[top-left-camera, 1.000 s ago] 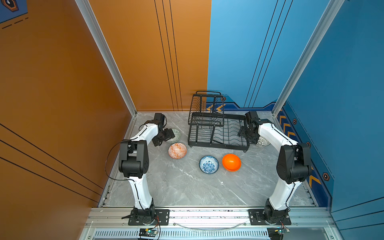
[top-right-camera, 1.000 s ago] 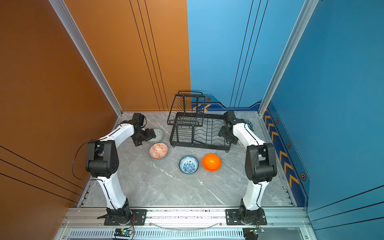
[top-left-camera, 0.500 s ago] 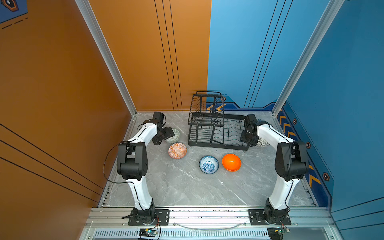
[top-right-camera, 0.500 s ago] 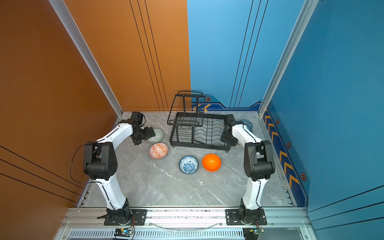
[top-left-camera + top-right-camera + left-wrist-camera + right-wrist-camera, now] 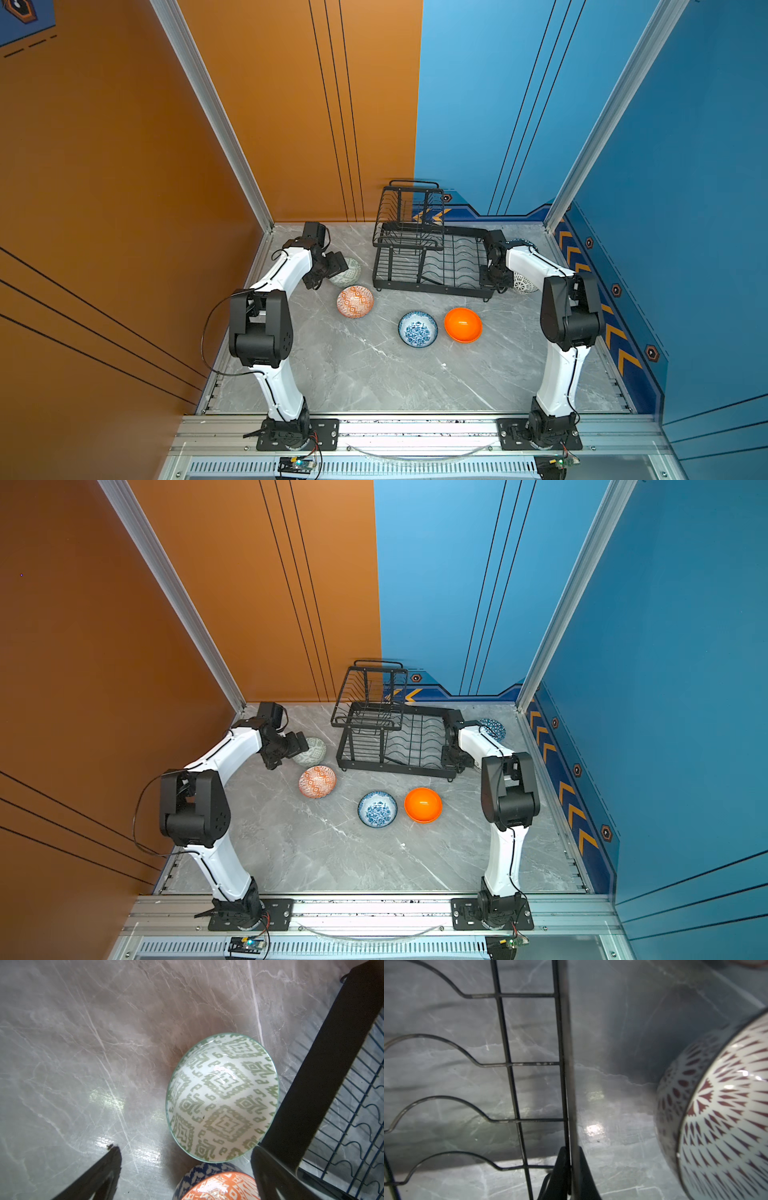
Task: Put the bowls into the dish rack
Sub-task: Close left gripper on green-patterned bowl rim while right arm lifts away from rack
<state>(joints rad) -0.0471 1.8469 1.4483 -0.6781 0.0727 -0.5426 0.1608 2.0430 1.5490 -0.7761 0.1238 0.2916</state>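
Observation:
The black wire dish rack (image 5: 432,292) (image 5: 395,772) stands empty at the back. My right gripper (image 5: 494,276) (image 5: 455,758) (image 5: 570,1151) is shut on the rim bar (image 5: 564,1043) at its right end. My left gripper (image 5: 332,266) (image 5: 297,746) (image 5: 185,1149) hangs open over the near side of the pale green bowl (image 5: 349,272) (image 5: 222,1097). The orange-white diamond bowl (image 5: 354,301) (image 5: 220,1188) lies just in front of it. The blue-white floral bowl (image 5: 417,329) and the plain orange bowl (image 5: 463,325) sit mid-table. The white lattice bowl (image 5: 524,282) (image 5: 720,1115) lies right of the rack.
A blue-white triangle bowl (image 5: 492,728) sits behind my right forearm near the back right corner. The orange wall runs close on the left and the blue wall on the right. The grey marble table (image 5: 374,374) lies bare towards the front.
My right gripper has closed from open onto the rack's right-end rim and sunk slightly. The left arm has barely moved and stays open.

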